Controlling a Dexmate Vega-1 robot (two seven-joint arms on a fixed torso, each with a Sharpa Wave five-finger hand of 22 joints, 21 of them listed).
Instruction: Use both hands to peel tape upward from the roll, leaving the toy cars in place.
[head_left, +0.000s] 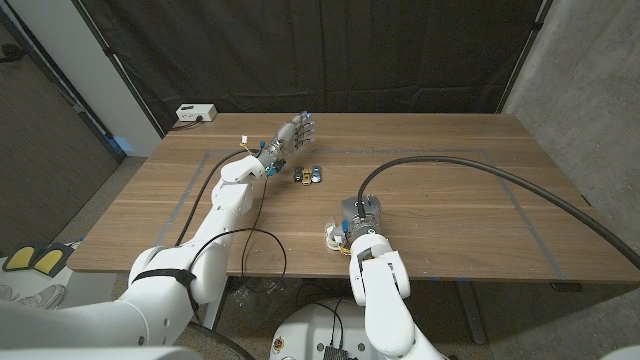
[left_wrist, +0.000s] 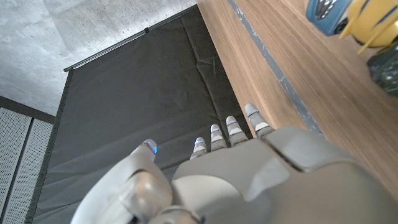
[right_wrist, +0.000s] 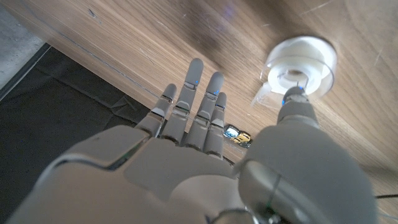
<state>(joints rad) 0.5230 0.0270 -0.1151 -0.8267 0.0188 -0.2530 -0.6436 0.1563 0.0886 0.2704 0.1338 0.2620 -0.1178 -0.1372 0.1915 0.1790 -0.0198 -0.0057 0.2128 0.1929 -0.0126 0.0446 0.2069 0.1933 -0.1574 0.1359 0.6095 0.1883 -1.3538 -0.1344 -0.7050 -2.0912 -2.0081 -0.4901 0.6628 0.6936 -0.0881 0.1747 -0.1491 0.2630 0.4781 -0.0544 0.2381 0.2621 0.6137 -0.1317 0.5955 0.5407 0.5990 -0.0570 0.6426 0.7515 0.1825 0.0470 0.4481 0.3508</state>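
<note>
Item: my right robot hand (head_left: 358, 224), nearest to me, just beside the tape roll (head_left: 332, 237) on the side away from my left arm. In the right wrist view this robot hand (right_wrist: 205, 155) has its fingers (right_wrist: 194, 81) stretched out straight and spread a little, holding nothing; the thumb tip (right_wrist: 295, 98) lies against the tape roll (right_wrist: 300, 65), or right over it, I cannot tell which.

Item: tape roll, white core with clear tape, lying on its side flat on the desk (head_left: 450, 215), near the front edge. A short clear flap of tape (right_wrist: 262, 94) sticks out from its rim beside my thumb.

Item: black cable (head_left: 470, 165), arching from my right wrist over the desk, past the tape roll, toward the far right edge.

Item: toy cars (head_left: 308, 175), a small cluster beyond the tape roll, well apart from it, toward the middle of the desk. A yellow one and a blue one stand side by side; the right wrist view shows them (right_wrist: 238, 135) small between my fingers and thumb.

Item: my left robot hand (head_left: 290, 137), beyond the tape roll, near the toy cars on their far left side. Its fingers are extended and apart, gripping nothing. The left wrist view shows its fingertips (left_wrist: 251, 112) reaching toward the black curtain (head_left: 320, 55), with blue and yellow toy cars (left_wrist: 351, 22) close by on the desk (left_wrist: 298, 68).

Item: white box (head_left: 195, 113), at the far left corner of the desk, farthest from the tape roll.
</note>
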